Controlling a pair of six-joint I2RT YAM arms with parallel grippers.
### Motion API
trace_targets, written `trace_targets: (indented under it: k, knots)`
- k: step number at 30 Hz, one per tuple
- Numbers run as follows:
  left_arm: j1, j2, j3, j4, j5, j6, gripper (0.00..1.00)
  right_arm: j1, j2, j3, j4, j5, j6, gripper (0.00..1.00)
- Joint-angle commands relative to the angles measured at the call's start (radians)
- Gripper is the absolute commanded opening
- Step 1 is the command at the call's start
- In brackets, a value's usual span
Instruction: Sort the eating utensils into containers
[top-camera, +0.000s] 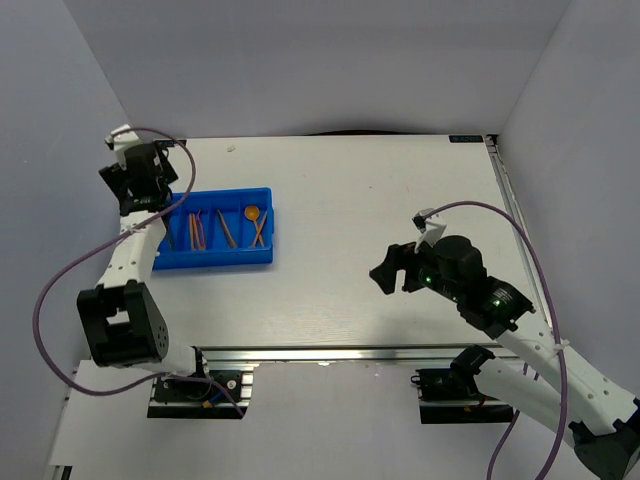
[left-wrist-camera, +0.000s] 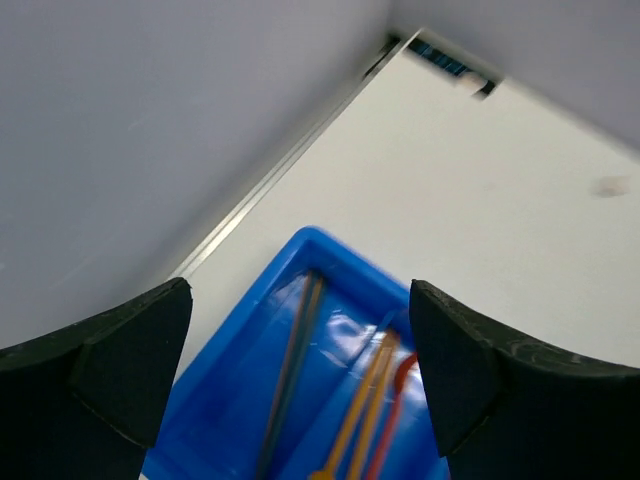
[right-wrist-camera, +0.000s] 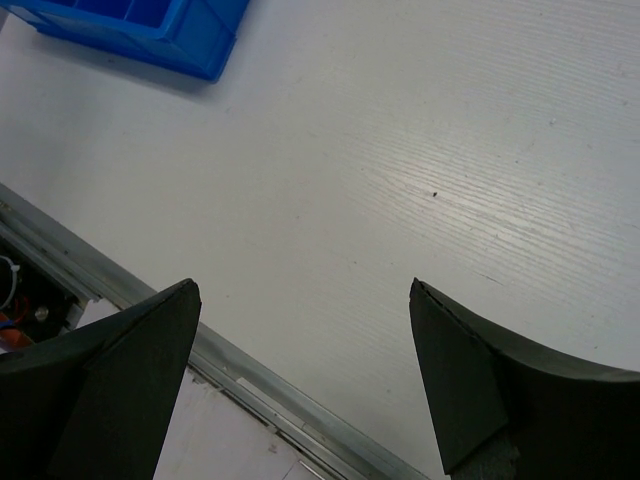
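Utensils (top-camera: 226, 228) lie along blue tray (top-camera: 215, 263) compartments, crosswise to its long side. Left hand (left-wrist-camera: 300, 375) spread; right hand (right-wrist-camera: 305, 370) spread, empty.

No legible text, brand or number in any view. Only candidate is a small dark-blue strip (top-camera: 466, 138) at the far edge of the bench (top-camera: 380, 200), near its left corner. In the top view it's just a dark smear. In the left wrist view the strip (left-wrist-camera: 441, 57) shows pale marks along it, too blurred to read.
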Motion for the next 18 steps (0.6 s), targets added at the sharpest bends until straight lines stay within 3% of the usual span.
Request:
trace_targets:
  k: [1,2,6,9,14,18]
  knots:
    - [0.003,-0.159,0.141,-0.294,0.096,-0.163,0.98,-0.005,0.023,0.021,0.024,0.095,-0.010,0.89]
    - [0.002,-0.181,0.149,-0.390,0.130,-0.168,0.98,-0.007,0.029,0.027,-0.011,0.142,-0.005,0.89]
    - [-0.011,-0.349,0.036,-0.515,0.218,-0.165,0.98,-0.005,0.034,0.082,-0.118,0.439,0.024,0.89]
    - [-0.012,-0.526,-0.053,-0.589,0.221,-0.140,0.98,-0.005,0.020,0.133,-0.190,0.533,0.023,0.89]
    - [-0.012,-0.864,-0.127,-0.696,0.279,-0.143,0.98,-0.005,-0.019,0.164,-0.252,0.551,0.001,0.89]
    - [-0.033,-0.994,-0.162,-0.797,0.266,-0.178,0.98,-0.005,-0.074,0.121,-0.284,0.590,-0.019,0.89]
